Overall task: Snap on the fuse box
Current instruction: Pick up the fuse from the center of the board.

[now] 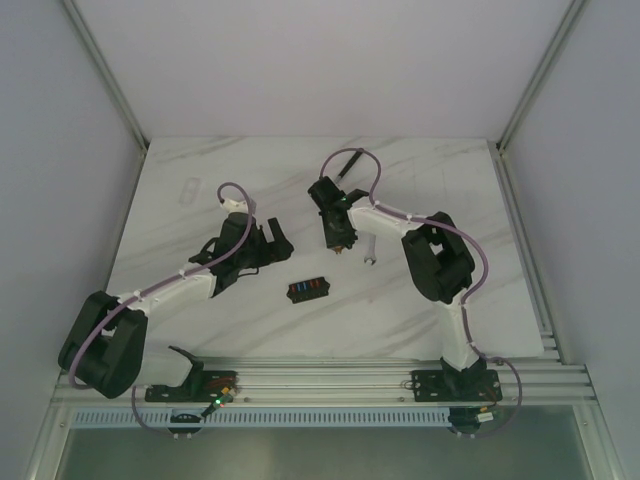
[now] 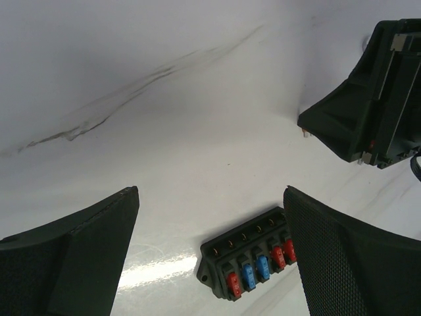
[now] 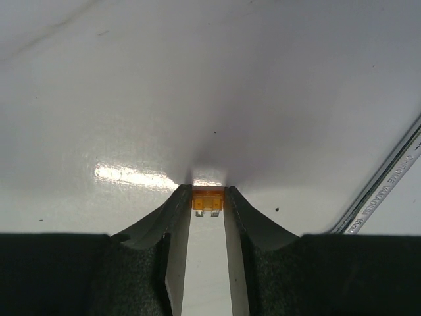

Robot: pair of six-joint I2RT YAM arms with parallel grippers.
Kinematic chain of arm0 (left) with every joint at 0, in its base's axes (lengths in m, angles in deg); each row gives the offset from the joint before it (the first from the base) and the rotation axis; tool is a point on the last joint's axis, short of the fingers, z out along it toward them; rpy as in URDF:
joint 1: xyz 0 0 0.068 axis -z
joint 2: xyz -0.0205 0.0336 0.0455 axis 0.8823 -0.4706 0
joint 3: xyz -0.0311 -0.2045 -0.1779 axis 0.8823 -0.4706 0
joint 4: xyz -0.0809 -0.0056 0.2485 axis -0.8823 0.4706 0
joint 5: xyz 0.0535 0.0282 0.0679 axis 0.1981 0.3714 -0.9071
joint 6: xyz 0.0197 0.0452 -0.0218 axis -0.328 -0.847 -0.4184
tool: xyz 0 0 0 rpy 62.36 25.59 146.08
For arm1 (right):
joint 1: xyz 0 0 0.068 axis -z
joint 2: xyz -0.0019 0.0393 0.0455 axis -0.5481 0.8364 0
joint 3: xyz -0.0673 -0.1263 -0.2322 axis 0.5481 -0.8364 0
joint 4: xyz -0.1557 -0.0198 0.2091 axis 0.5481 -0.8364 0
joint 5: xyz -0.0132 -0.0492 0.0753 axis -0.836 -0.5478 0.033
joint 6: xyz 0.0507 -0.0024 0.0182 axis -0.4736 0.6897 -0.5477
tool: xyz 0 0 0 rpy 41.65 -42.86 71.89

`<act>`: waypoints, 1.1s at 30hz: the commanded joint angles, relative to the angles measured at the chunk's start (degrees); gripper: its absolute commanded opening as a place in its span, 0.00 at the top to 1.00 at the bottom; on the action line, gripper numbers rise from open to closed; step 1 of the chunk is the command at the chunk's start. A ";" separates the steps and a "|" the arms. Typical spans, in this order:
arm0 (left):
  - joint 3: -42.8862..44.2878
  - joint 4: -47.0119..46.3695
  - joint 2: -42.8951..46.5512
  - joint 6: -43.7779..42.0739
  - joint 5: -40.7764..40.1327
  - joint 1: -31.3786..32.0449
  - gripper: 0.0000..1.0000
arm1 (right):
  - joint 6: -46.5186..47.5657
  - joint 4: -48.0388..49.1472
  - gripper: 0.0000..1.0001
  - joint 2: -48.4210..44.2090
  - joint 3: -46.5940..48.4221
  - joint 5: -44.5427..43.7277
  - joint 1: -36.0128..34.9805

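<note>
The fuse box (image 1: 307, 290) is a small black box with red and blue fuses, lying on the white marble table between the arms. In the left wrist view it (image 2: 253, 263) lies below and just ahead of my open, empty left gripper (image 2: 210, 194), partly hidden behind the right finger (image 2: 348, 263). In the top view the left gripper (image 1: 277, 240) hovers up-left of the box. My right gripper (image 1: 339, 243) is shut on a tiny orange fuse (image 3: 207, 199), its two metal blades pointing back toward the camera, close to the table (image 3: 197, 79).
A small metal wrench (image 1: 368, 255) lies just right of the right gripper, and its handle shows in the right wrist view (image 3: 381, 191). A faint clear oblong piece (image 1: 190, 190) lies at the far left. The right gripper's body (image 2: 375, 99) shows in the left wrist view.
</note>
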 commanded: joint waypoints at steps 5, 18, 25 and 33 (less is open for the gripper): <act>-0.52 -4.47 -0.15 -0.15 3.08 0.19 0.00 | -1.14 0.14 0.72 -3.50 -2.71 1.54 0.00; -7.32 -24.94 1.77 1.19 2.12 5.70 0.10 | -6.81 11.52 0.73 -18.62 -13.64 5.92 -0.01; -9.11 -33.79 0.36 -0.47 -3.50 11.66 0.21 | -10.23 17.35 0.75 -24.69 -18.41 10.07 -0.30; -8.61 -37.34 -2.05 -2.38 -9.34 16.76 0.35 | -13.87 22.25 0.75 -29.37 -23.29 11.50 -0.61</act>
